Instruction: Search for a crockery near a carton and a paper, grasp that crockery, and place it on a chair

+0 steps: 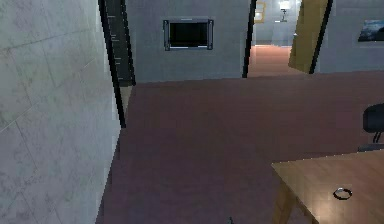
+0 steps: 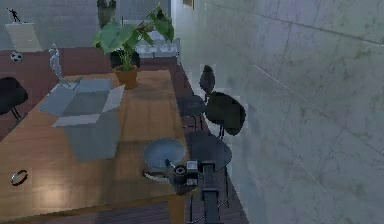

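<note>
On the wooden table point(image 2: 140, 110) lies a grey round dish point(image 2: 160, 154) near the table's near edge. Beyond it, to the left, stands an open grey carton point(image 2: 85, 100). My arm point(image 2: 207, 200) rises from the arm side view's bottom edge. The gripper point(image 2: 182, 173) ends at the dish's near right rim; I cannot tell whether it holds anything. A black chair point(image 2: 226, 112) stands at the table's right side, close to the arm, and a second dark chair point(image 2: 206, 80) stands behind it.
A potted plant point(image 2: 128, 45) and a small pale statue point(image 2: 55, 62) stand at the table's far end. A small ring point(image 2: 18, 177) lies near its left edge. Another black chair point(image 2: 12, 95) is at the left. Ahead: red floor point(image 1: 210, 130), wall point(image 1: 50, 110), framed dark panel point(image 1: 188, 34), open doorway point(image 1: 275, 40).
</note>
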